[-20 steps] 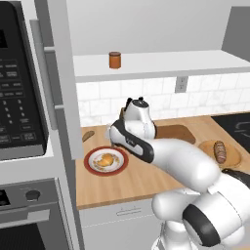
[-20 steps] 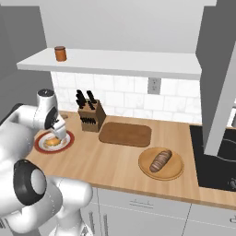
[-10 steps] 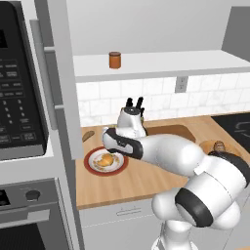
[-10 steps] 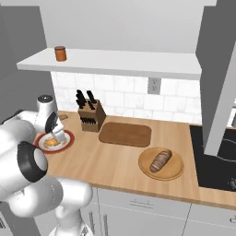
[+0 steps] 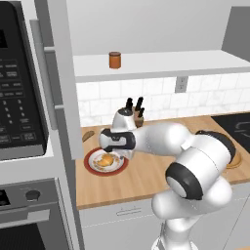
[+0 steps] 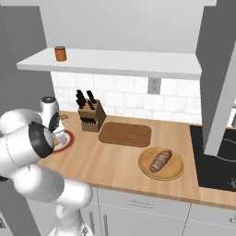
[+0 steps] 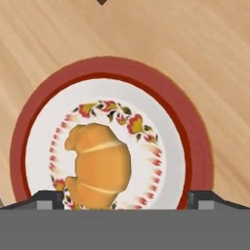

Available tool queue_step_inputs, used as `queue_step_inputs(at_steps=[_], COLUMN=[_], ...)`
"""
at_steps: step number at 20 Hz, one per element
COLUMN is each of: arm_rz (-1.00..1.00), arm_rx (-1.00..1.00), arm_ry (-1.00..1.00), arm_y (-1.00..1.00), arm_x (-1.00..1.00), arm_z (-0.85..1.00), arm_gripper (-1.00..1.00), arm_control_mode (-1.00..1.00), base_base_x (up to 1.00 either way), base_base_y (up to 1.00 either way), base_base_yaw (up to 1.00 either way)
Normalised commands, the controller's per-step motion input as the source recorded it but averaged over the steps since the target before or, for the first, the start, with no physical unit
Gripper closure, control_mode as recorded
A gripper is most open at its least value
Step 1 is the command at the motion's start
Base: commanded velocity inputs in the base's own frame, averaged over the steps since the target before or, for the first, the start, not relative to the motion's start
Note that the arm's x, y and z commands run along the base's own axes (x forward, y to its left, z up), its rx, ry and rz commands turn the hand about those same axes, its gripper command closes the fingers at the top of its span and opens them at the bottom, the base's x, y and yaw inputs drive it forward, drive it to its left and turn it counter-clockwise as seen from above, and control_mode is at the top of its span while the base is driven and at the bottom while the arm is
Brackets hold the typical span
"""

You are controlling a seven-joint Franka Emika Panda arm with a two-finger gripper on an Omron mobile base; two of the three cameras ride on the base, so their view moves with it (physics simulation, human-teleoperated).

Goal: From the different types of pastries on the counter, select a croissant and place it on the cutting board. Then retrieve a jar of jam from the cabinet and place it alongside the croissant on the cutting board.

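Gripper [image 7: 125,197] above a round plate [image 7: 195,146], jaws spread wide and grasping nothing. The plate has a glossy red rim and a white centre ringed with flowers. On it lies the croissant [image 7: 100,166], a golden, ridged crescent. Plate and rectangular brown cutting board [image 6: 125,134] rest well apart on the wood-grain counter [image 6: 110,166]. A cylindrical jar [image 6: 60,53] stands on the white shelf [image 6: 120,62].
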Motion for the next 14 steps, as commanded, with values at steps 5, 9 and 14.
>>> queue_step_inputs(at_steps=[5, 9, 14], arm_rz=[0.0, 0.0, 0.0], arm_rx=[0.0, 0.0, 0.0], arm_ry=[0.08, 0.09, 0.13], arm_y=[0.13, 0.07, 0.12], arm_x=[0.21, 0.25, 0.21], arm_z=[-0.32, -0.24, -0.28], arm_gripper=[-1.0, -1.0, -1.0], arm_control_mode=[-1.0, -1.0, -1.0], base_base_x=[0.0, 0.0, 0.0], base_base_y=[0.0, 0.0, 0.0], base_base_yaw=[0.0, 0.0, 0.0])
